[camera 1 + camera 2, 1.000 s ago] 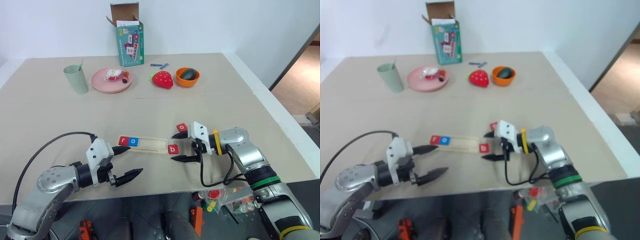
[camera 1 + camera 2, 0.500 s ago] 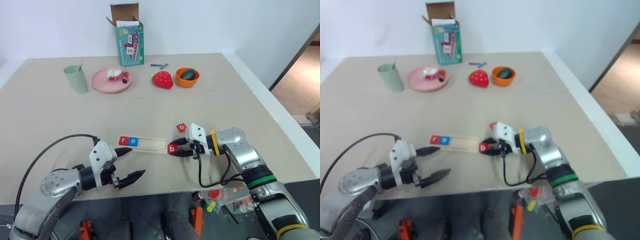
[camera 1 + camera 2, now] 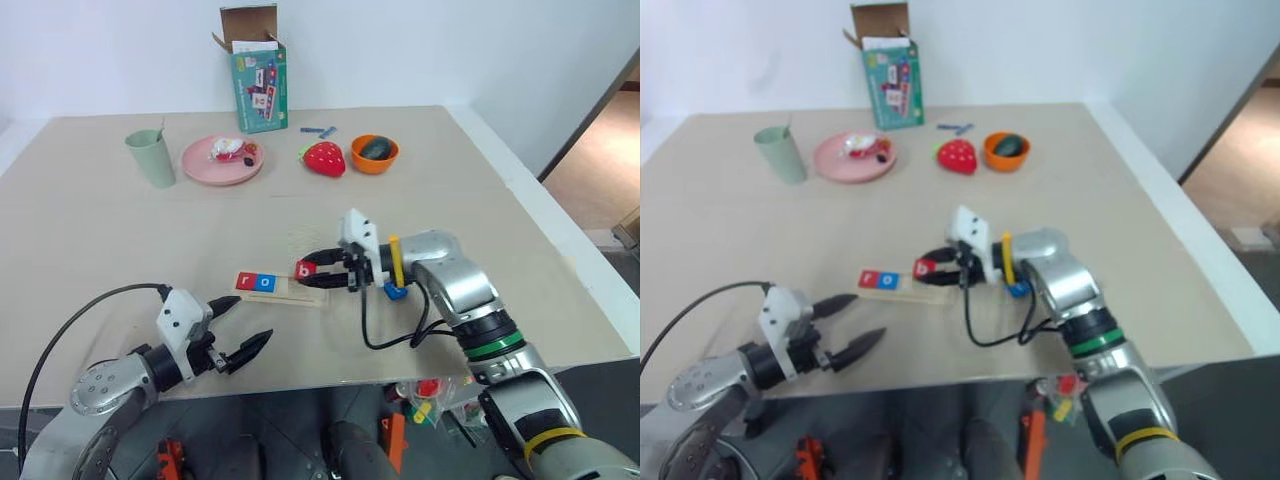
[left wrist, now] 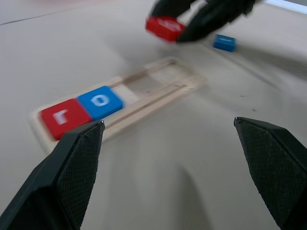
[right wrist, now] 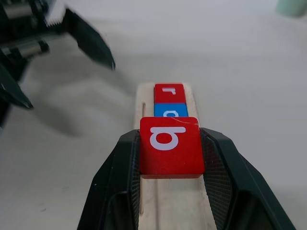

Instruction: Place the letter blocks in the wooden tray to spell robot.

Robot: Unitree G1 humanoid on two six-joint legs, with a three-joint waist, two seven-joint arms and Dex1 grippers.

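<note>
- I see my right gripper [image 3: 318, 270] pinching the red b block [image 5: 170, 145] between its two fingers, held above the free end of the wooden tray [image 3: 283, 290].
- In the tray's groove sit the red r block [image 4: 63, 117] and the blue o block [image 4: 100, 101], touching, at its left end.
- My left gripper [image 3: 240, 331] hangs near the tray's left end, jaws spread wide, holding nothing.
- A blue block [image 4: 224, 42] lies on the table [image 3: 120, 230] beyond the tray's right end.

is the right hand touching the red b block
Touching. The right wrist view shows the red b block pinched between the right hand's two black fingers, both pressed flush against its sides.
</note>
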